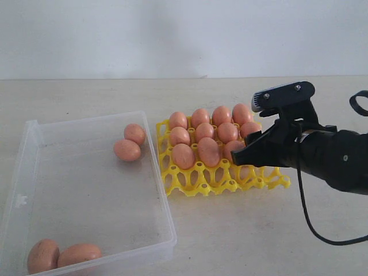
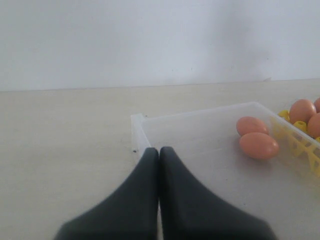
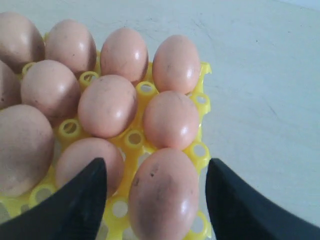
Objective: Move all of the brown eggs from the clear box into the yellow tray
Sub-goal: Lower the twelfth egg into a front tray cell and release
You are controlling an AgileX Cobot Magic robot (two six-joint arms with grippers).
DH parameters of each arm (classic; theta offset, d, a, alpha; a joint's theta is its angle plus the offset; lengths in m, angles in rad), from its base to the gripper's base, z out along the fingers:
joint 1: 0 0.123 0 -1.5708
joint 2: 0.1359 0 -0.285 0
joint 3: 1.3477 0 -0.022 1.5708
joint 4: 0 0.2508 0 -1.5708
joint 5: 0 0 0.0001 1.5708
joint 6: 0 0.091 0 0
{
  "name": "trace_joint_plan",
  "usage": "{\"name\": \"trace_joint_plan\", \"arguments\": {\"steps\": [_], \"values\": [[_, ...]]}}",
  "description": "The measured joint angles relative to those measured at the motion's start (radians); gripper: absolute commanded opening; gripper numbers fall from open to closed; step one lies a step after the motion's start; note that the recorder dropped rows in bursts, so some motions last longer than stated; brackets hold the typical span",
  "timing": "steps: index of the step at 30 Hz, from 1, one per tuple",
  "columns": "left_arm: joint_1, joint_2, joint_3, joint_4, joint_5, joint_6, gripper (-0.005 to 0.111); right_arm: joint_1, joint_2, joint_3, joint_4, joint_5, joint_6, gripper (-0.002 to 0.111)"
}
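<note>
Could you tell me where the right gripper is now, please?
In the exterior view the right gripper is at the right, over the right edge of the yellow tray, jaws open astride an egg seated there.

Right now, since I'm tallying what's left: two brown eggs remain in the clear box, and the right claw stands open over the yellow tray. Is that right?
Four, not two: the exterior view shows two brown eggs by the clear box's far right corner and two at its near left. The right claw does stand open over the yellow tray.

table (image 1: pixel 247 236) (beige): clear box (image 1: pixel 86 184), yellow tray (image 1: pixel 202 181)
</note>
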Motion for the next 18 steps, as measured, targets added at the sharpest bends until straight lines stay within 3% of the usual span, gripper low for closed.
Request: {"name": "trace_joint_plan", "arguments": {"steps": [14, 18], "values": [[0.0, 0.0, 0.0, 0.0, 0.0, 0.0, -0.004, 0.0, -0.097, 0.0, 0.112, 0.092, -0.134, 0.056], [0.0, 0.0, 0.0, 0.0, 0.0, 0.0, -0.004, 0.0, -0.102, 0.0, 0.206, 0.09, -0.214, 0.047]]}}
